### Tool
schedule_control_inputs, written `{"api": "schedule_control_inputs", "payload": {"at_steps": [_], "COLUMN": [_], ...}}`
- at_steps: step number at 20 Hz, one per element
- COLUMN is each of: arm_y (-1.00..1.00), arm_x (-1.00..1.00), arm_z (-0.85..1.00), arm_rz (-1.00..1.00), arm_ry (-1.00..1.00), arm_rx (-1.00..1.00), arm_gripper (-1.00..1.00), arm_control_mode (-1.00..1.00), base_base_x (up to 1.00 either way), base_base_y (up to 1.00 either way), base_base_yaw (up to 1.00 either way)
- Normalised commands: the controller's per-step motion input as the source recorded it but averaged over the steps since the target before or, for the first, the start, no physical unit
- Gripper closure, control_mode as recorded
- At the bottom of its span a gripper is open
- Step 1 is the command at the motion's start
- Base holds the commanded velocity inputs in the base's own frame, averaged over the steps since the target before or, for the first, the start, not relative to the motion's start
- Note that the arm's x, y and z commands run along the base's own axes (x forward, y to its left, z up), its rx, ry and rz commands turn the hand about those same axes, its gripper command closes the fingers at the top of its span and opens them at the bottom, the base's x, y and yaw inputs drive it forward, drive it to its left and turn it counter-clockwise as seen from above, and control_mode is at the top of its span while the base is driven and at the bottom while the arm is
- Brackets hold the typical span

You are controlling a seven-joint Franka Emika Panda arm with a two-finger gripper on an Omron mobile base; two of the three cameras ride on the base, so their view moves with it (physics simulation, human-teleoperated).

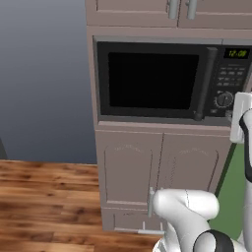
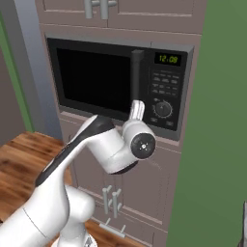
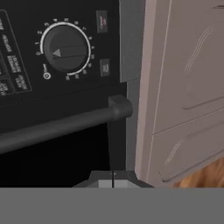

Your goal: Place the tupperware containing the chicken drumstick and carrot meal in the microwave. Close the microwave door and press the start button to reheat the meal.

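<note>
The microwave (image 1: pixel 167 81) sits built into a tall pinkish-brown cabinet (image 1: pixel 147 172), with cupboard doors above and below it. The microwave door (image 1: pixel 150 81) is closed flat against the front, its wide black window dark, so nothing inside the oven can be made out. A vertical bar handle (image 1: pixel 205 83) runs down the door's right edge, just beside the black control panel (image 1: pixel 231 81). On that panel a green display (image 1: pixel 237 53) glows at the top, rows of small buttons lie below it, and a round dial (image 1: pixel 225 99) sits near the bottom.

The white arm rises from the base and reaches up to the lower front of the microwave. In the right base view its wrist sits just below the foot of the handle, with the end effector (image 2: pixel 137 109) pointing up at the door's lower right corner, near the dial. From the hand's camera, which is rolled sideways, the end effector's (image 3: pixel 113 181) two fingertips are pressed together with no gap and nothing between them. That view shows the handle's bar (image 3: pixel 61 124) crossing just beyond the tips, the dial (image 3: pixel 65 48) farther on, and the cabinet's panelled front to the right.

A wooden floor (image 1: pixel 44 202) spreads out to the left of the cabinet, and a green wall (image 2: pixel 217 144) stands on its right.
</note>
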Motion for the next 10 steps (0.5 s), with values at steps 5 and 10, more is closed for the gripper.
{"api": "schedule_control_inputs", "payload": {"at_steps": [5,10], "arm_y": [-0.14,-0.19], "arm_x": [0.22,0.22], "arm_z": [-0.05,-0.06], "arm_rz": [-0.04,-0.02], "arm_ry": [0.03,0.02], "arm_rx": [0.00,0.00], "arm_gripper": [1.00,1.00], "arm_control_mode": [-1.00,-1.00], "base_base_x": [0.00,0.00], "base_base_y": [0.00,0.00], "base_base_yaw": [0.00,0.00]}}
